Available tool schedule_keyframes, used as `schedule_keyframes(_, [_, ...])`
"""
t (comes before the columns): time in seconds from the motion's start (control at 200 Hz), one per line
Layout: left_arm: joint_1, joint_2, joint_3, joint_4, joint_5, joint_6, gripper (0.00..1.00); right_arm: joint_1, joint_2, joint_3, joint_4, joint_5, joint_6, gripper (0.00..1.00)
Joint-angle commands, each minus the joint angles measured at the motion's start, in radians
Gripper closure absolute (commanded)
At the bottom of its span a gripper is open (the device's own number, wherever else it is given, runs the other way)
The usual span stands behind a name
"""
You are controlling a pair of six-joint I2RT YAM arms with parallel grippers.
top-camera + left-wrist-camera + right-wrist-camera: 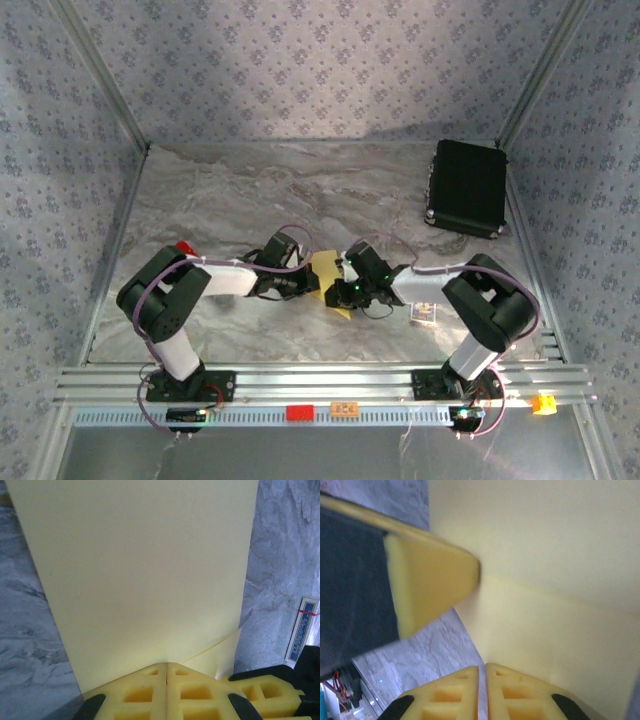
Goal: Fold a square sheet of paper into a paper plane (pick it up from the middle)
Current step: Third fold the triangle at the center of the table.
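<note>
I'm pinching the square sheet of paper (150, 570) shut in my left tool (166, 666), near the small printed card (425, 314). My right tool (482, 667) is sitting nearly closed at its edge, can't tell if it's gripping. One crease is showing, so I'm guessing most folds are left.

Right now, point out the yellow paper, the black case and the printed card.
square sheet of paper (150, 575): left wrist view, flat middle.
black case (467, 187): top view, lid centre.
printed card (425, 314): top view, its middle.
</note>
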State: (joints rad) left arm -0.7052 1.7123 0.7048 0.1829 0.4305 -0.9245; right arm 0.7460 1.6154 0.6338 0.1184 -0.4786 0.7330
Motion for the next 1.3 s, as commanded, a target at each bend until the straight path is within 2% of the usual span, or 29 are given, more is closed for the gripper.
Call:
schedule_keyframes(0.0, [0.004,0.047,-0.006,-0.089,-0.045,0.024,0.99,-0.011,-0.062,-0.061,-0.060,0.010,-0.011,0.85])
schedule_keyframes(0.455, [0.006,0.063,-0.001,-0.087,-0.033,0.025,0.99,-0.063,-0.238,-0.254,-0.066,0.039,0.040,0.84])
schedule_keyframes(0.7, [0.008,0.059,-0.001,-0.086,-0.033,0.026,0.99,-0.073,-0.309,-0.279,-0.103,0.064,0.045,0.84])
schedule_keyframes(0.959, [0.009,0.024,0.004,-0.072,-0.012,0.031,0.98,-0.089,-0.402,-0.226,-0.171,0.138,0.023,0.83])
schedule_keyframes(1.144, [0.007,-0.061,0.013,-0.074,-0.016,0.033,0.93,-0.107,-0.357,-0.164,-0.136,0.148,0.018,0.73])
schedule_keyframes(1.294, [0.008,-0.137,0.022,-0.114,-0.053,0.048,0.82,-0.116,-0.279,-0.122,-0.072,0.108,0.024,0.65])
